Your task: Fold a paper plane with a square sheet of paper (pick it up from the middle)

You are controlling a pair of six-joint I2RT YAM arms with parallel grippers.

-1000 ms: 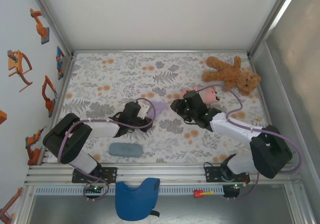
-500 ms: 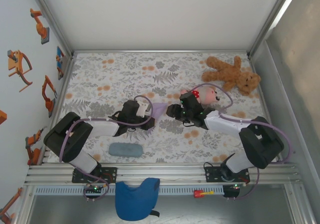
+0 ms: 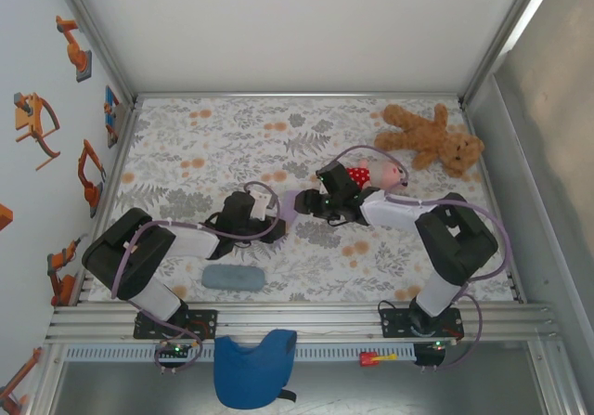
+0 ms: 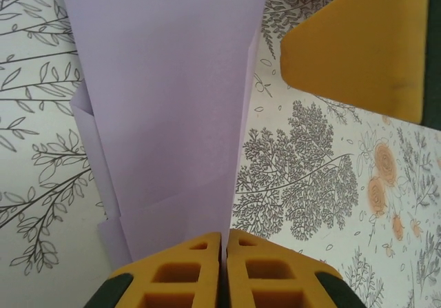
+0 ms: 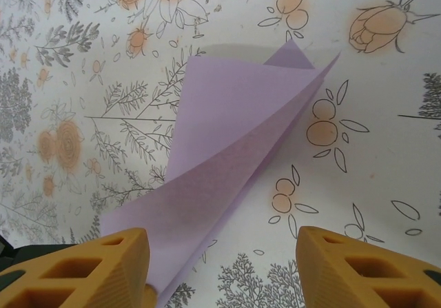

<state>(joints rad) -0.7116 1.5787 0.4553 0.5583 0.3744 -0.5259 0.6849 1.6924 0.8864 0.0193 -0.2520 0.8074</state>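
The square sheet of paper (image 3: 289, 204) is pale lavender, folded along a centre crease into a pointed shape, and sits at the middle of the floral table. My left gripper (image 3: 276, 213) is shut on it; in the left wrist view the paper (image 4: 165, 101) runs up from the closed fingertips (image 4: 224, 242). My right gripper (image 3: 305, 201) faces it from the right and is open. In the right wrist view the creased sheet (image 5: 227, 149) fans out ahead, with its near end lying between the fingers, close to the left fingertip (image 5: 103, 267). One right finger (image 4: 358, 46) appears beside the paper.
A brown teddy bear (image 3: 432, 138) lies at the back right, and a pink doll (image 3: 371, 172) sits just behind my right wrist. A grey-blue pad (image 3: 232, 277) rests near the front left. A blue cloth (image 3: 252, 369) hangs off the front rail.
My right gripper has swung left up to the paper and opened wider. The left gripper has kept its hold and stayed almost in place.
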